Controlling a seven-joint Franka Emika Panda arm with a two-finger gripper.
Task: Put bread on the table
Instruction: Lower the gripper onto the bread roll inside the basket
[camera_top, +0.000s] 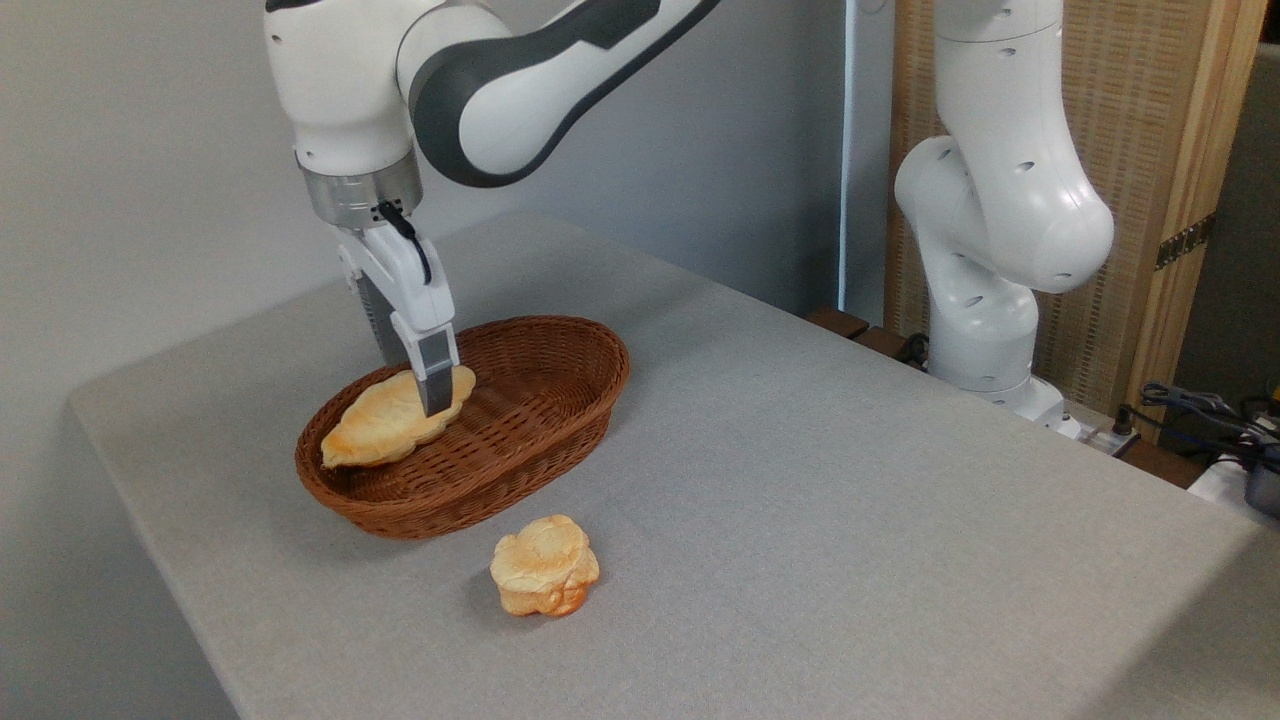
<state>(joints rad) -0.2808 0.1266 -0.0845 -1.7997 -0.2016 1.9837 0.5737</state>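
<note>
The bread (385, 425), a long golden-brown loaf with a ridged top, lies in the left half of the brown wicker basket (540, 400). Its left end lies just inside the basket's rim. My gripper (416, 390) reaches down from above and is open at the loaf's right end. The near finger (436, 385) shows in front of the loaf, and the far finger's tip is hidden behind the loaf. The basket stands on the table (800, 480), a light grey tabletop.
A small round flower-shaped bun (545, 578) lies on the table just in front of the basket. My arm's white base (985, 300) stands beyond the table's right rear edge, with cables (1200, 410) beside it.
</note>
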